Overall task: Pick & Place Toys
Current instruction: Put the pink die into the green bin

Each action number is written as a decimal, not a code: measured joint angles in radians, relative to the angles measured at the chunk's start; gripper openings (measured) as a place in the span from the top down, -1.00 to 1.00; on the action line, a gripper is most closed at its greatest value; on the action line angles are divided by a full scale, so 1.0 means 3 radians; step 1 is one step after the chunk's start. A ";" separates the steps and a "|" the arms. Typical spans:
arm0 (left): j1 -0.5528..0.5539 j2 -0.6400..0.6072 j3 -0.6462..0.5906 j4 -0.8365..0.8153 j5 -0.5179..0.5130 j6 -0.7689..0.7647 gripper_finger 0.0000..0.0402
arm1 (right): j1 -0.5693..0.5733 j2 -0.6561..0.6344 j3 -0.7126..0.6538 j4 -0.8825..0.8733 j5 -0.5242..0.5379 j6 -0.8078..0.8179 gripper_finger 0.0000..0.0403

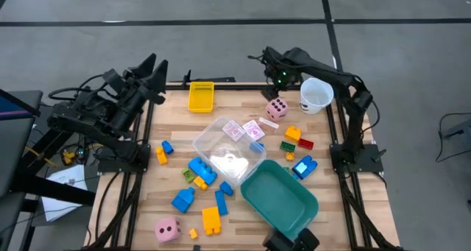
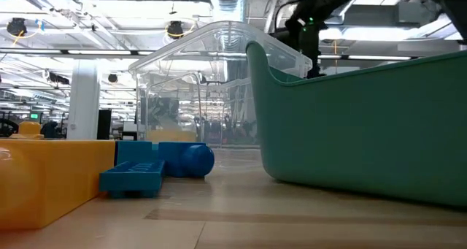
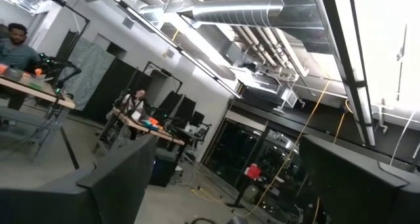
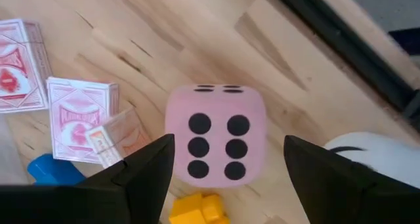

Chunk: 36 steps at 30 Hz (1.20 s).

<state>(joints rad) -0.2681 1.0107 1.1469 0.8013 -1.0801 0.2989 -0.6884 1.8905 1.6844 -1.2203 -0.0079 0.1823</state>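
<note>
- The counter (image 1: 243, 107) is crowded mid-board; bare wood is left along its far edge.
- The left end effector (image 1: 156, 68) is parked off the far-left corner; its fingers are wide open.
- The right end effector (image 4: 226, 159) is held open over the pink die (image 4: 216, 144), six dots up, near the far-right edge.
- Pink-white cards (image 4: 82, 112) are seen just beside it; no print is readable.
</note>
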 joint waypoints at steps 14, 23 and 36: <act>0.0092 -0.0006 0.0000 0.0000 0.0010 -0.0063 -0.86 | 0.0111 -0.0463 -0.1105 0.1039 0.0129 0.0268 -0.37; 0.0092 -0.0006 0.0000 0.0000 0.0008 -0.0083 -0.86 | 0.0181 -0.0597 -0.1432 0.1402 0.0461 0.0426 -0.37; 0.0091 -0.0006 0.0000 -0.0001 -0.0003 -0.0177 -0.86 | 0.0251 -0.0607 -0.1611 0.1734 0.0455 0.0276 -0.37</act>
<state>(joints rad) -0.2409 1.0088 1.1469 0.8009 -1.0809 0.2459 -0.6132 1.7084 1.2011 -0.7000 0.1287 0.2652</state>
